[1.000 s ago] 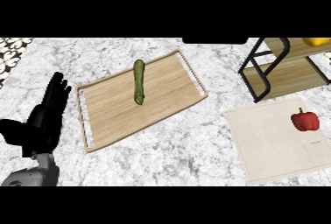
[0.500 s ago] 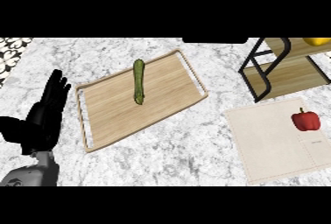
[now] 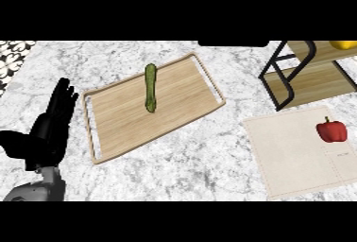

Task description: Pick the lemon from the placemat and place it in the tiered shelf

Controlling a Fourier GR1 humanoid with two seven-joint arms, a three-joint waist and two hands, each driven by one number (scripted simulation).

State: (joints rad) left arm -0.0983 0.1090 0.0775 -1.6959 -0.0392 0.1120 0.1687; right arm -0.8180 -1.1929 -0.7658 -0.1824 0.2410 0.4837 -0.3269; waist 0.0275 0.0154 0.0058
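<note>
My left hand (image 3: 50,126): resting at the left edge of the view, fingers straight and pointing up, holding nothing.
My right hand: out of sight.
Placemat (image 3: 300,158): pale cloth at lower right, carrying a red bell pepper (image 3: 332,131) near its right edge.
Tiered shelf (image 3: 307,75): black frame, wooden tiers, upper right.
Lemon (image 3: 344,45): a yellow object on the shelf's top tier, cut by the edge; likely the lemon.
Wooden tray (image 3: 125,127): centre-left, with a green vegetable (image 3: 150,88) lying on it.
</note>
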